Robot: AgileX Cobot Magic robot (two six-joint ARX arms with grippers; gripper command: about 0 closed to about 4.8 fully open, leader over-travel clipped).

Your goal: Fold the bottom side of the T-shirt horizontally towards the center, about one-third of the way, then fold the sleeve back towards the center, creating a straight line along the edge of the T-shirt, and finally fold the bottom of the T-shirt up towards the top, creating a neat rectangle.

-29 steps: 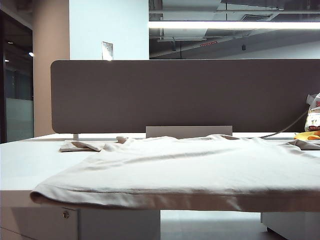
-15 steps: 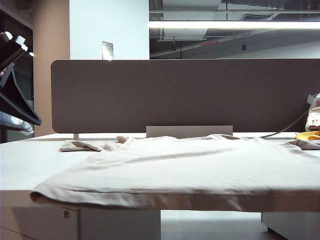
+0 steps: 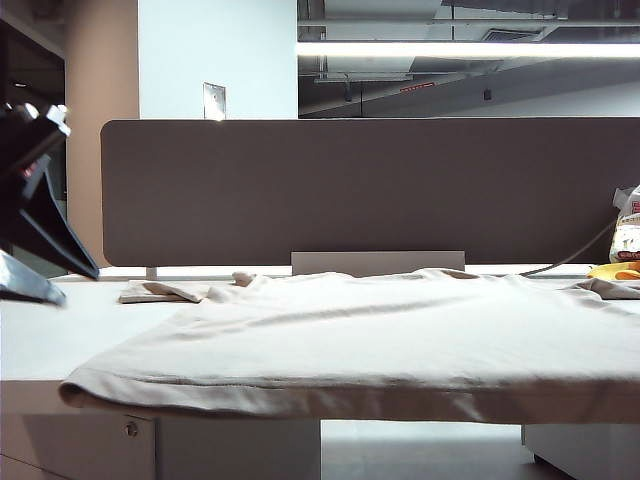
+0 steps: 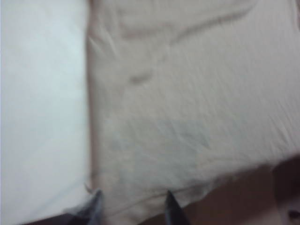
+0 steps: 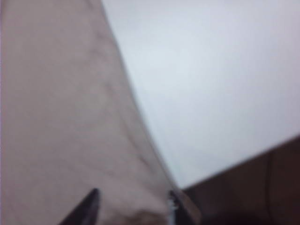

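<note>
Your left gripper (image 4: 131, 206) has just swung in over the near-left corner of the T-shirt (image 3: 380, 340), spread flat across the table (image 3: 60, 330), and your right gripper (image 5: 133, 206) hangs over its right edge, both parted and empty, so no fold has begun.

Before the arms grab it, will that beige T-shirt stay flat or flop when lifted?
The T-shirt will probably flop: its hem already droops over the table edge. Soft wrinkles suggest light, thin cloth that should bunch if pushed.

one t-shirt (image 3: 380, 335), one table (image 3: 60, 330), one yellow-and-white packet (image 3: 627, 245)
</note>
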